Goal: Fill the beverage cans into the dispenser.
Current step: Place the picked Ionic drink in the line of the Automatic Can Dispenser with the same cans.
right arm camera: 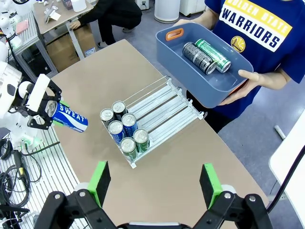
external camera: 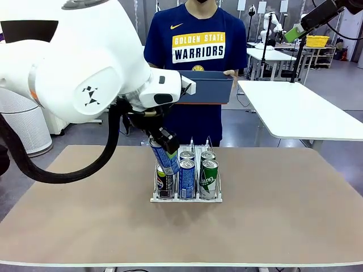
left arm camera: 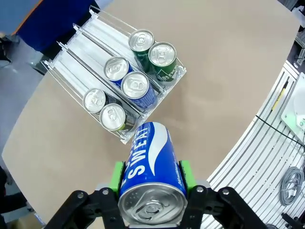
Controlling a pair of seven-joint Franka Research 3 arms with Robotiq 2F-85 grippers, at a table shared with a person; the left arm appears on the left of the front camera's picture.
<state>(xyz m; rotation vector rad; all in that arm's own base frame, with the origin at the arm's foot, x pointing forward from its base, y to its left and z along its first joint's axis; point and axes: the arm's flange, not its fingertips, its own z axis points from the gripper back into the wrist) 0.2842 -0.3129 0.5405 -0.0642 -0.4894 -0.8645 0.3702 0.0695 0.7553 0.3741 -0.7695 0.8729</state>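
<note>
Dispenser (left arm camera: pixel 76 62) two-deep per lane; left hand (left arm camera: pixel 151 175) clenched on blue Sweat can (left arm camera: pixel 152 148), right hand (right arm camera: pixel 155 179) released. Next: upright it, drop behind a row.

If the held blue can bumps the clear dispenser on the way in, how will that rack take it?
The dispenser looks to have stiff wire dividers, so they would probably stop the blue can rather than flex. With six cans loading its near end, it likely resists sliding, but the empty far end may swing.
</note>
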